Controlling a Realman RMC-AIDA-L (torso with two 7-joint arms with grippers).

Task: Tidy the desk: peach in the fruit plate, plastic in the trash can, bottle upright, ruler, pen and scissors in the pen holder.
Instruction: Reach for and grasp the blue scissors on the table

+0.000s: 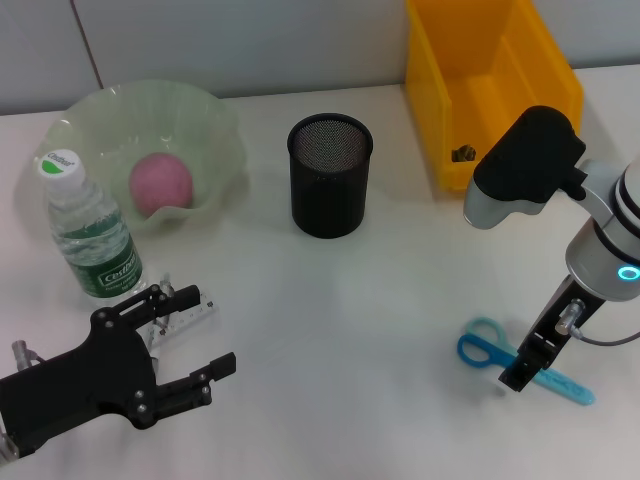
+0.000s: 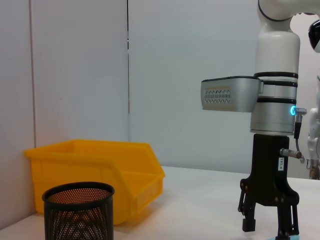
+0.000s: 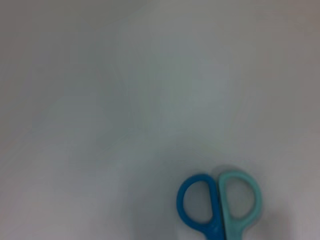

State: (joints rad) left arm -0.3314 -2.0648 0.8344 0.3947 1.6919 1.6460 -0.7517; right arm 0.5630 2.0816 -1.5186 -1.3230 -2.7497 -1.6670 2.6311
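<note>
Right gripper point(image 1: 522, 372) spread over scissors point(image 1: 520, 362): light, stiff, slippery, lying flat; pinch mid-blade. Left gripper point(image 1: 190, 345) released, parked.

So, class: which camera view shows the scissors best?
The head view: the scissors lie whole on the desk beneath the right tool. The right wrist view shows only the handles; the left wrist view, barely a sliver.

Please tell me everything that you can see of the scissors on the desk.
The scissors are small, plastic-looking, with two loop handles, one blue and one paler teal, and a light blue blade cover. They lie flat on the white desk at the robot's right, handles pointing toward the middle. The right pincer stands over their middle, fingers open on either side; whether it touches them cannot be told. Nothing else is near them.
</note>
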